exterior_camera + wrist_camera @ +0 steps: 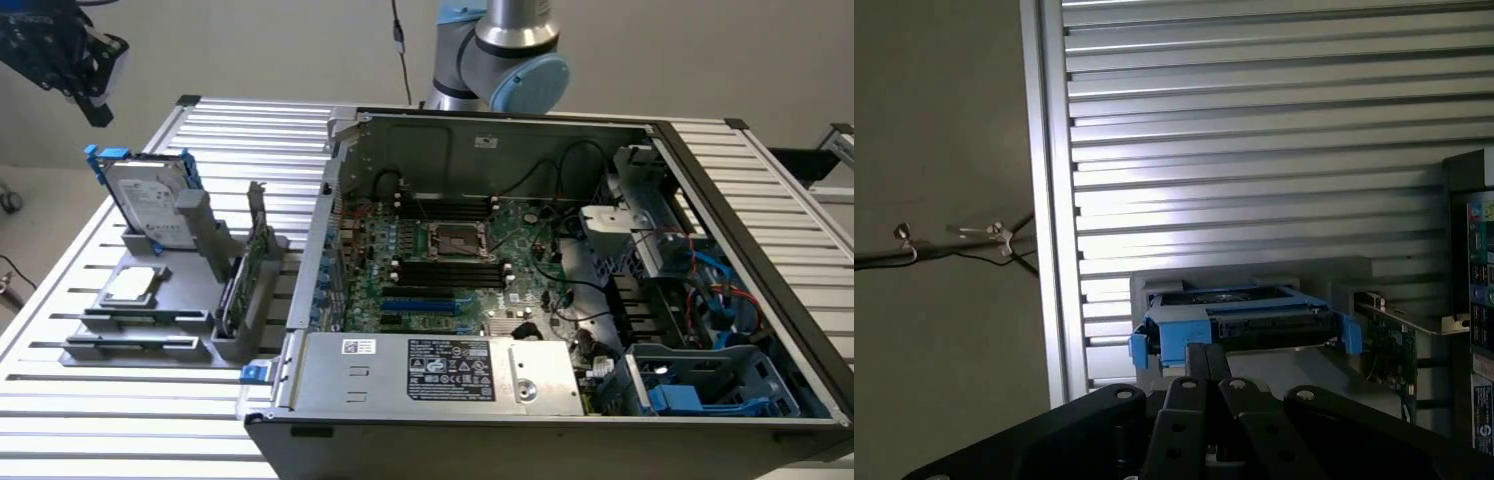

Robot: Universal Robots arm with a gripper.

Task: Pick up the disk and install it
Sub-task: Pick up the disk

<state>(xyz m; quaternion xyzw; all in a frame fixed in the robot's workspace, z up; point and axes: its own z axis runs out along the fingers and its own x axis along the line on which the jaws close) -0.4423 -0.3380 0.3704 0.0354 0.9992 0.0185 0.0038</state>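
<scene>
The disk (144,195) is a silver-grey drive with a white label and blue side rails. It stands on edge in a grey holder (174,250) on the slatted table, at the exterior view's left. My gripper (96,108) hangs well above it, toward the table's far left corner. In the wrist view the disk (1239,322) lies ahead of the gripper (1206,362), seen edge-on with its blue rails. The two dark fingers (1194,372) are pressed together with nothing between them. The gripper touches nothing.
An open computer case (747,200) fills the exterior view's middle and right, with a motherboard (454,260), a grey power-supply box (441,372) and a blue drive bay (694,385). On the grey tray lie a square processor chip (134,285) and an upright card (240,285).
</scene>
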